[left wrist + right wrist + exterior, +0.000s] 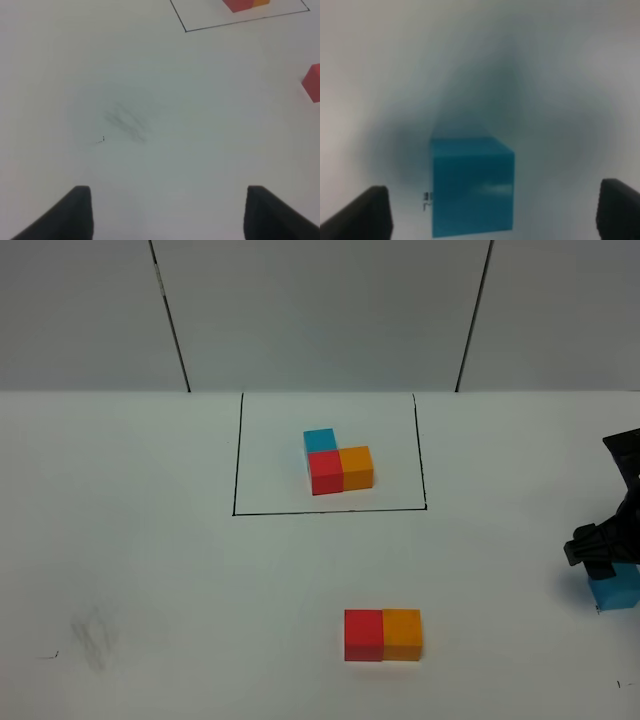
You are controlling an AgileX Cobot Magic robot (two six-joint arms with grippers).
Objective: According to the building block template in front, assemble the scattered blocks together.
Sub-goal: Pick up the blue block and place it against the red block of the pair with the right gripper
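Observation:
The template (338, 466) is an L of blue, red and orange cubes inside a thin black outline at the table's middle back; its red and orange corner shows in the left wrist view (245, 4). A loose red cube (364, 635) and a loose orange cube (402, 634) sit side by side, touching, at the front. The red one shows at the left wrist view's edge (313, 82). The loose light blue cube (613, 587) stands at the far right, under my right gripper (600, 552). In the right wrist view the cube (471, 185) sits between the open fingers. My left gripper (167, 212) is open and empty.
A faint grey smudge (95, 635) marks the white table at the front left, also in the left wrist view (125, 122). Grey wall panels with dark seams (170, 315) stand behind the table.

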